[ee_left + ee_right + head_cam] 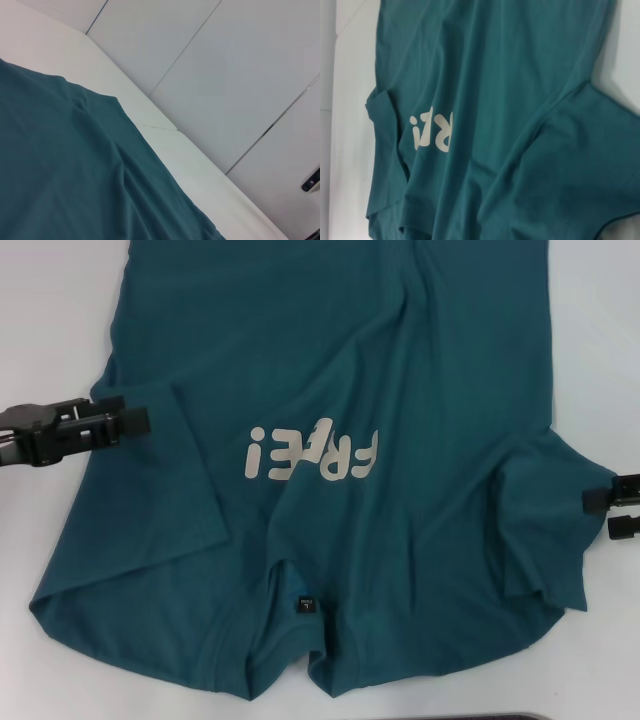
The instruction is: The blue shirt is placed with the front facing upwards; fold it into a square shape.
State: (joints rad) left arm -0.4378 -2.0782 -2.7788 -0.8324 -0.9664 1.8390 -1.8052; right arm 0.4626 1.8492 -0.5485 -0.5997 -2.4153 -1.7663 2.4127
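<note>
Teal cotton blue shirt (400, 380) lies print-up on the white bench (50, 320), both sleeves folded in; left gripper (135, 421) and right gripper (600, 510) sit at its edges, the right one's fingers open, the left one's state unclear, so you'd probably fold lengthwise next.

A plain robot test bench, lab-like rather than domestic.

A bare white table (610, 360) fills the head view, showing at 2 and 10 o'clock around a spread blue shirt (330, 370). The left wrist view shows smooth pale wall panels (210, 75) with thin seams behind the table edge, with no household furnishings or decoration.
</note>
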